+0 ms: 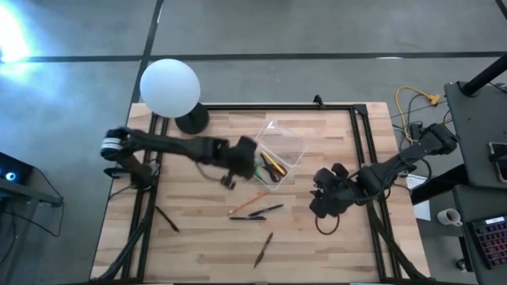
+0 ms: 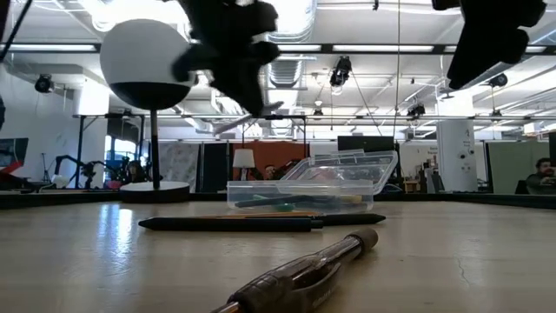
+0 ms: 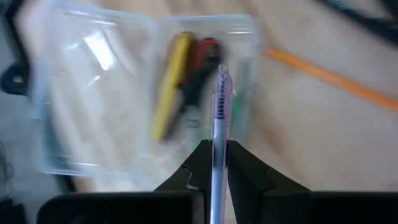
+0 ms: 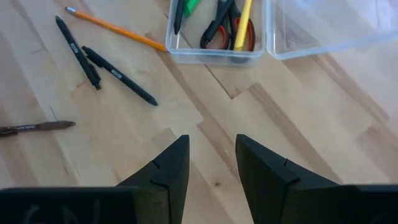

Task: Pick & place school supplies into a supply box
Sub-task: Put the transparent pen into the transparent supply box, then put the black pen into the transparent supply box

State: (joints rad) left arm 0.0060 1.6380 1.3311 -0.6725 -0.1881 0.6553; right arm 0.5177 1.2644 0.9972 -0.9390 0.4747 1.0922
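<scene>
The clear supply box (image 1: 283,149) lies open mid-table with its lid folded back; a yellow pen (image 3: 169,84), red-handled scissors (image 3: 200,59) and a green pen (image 4: 190,6) lie inside. My left gripper (image 3: 216,146) hovers at the box's left end (image 1: 247,157), shut on a clear-bodied pen (image 3: 219,93). An orange pencil (image 4: 115,27) and dark pens (image 4: 118,74) (image 1: 264,248) lie flat on the wood near the box. My right gripper (image 4: 211,146) is open, above bare table right of the box (image 1: 323,198). My left gripper pinches the clear pen between its two fingers, partway along the shaft (image 3: 217,134), with the fingers lying along the pen. The pen's free end (image 3: 222,71) sticks out ahead over the box. In the low view the pen (image 2: 250,117) is lifted clear and tilted.
A white lamp globe (image 1: 169,86) on a dark round base (image 1: 192,120) stands at the far left of the table. Another dark pen (image 1: 166,218) lies near the left edge. Cables (image 1: 412,111) hang off the right side. Bare wood lies along the near edge.
</scene>
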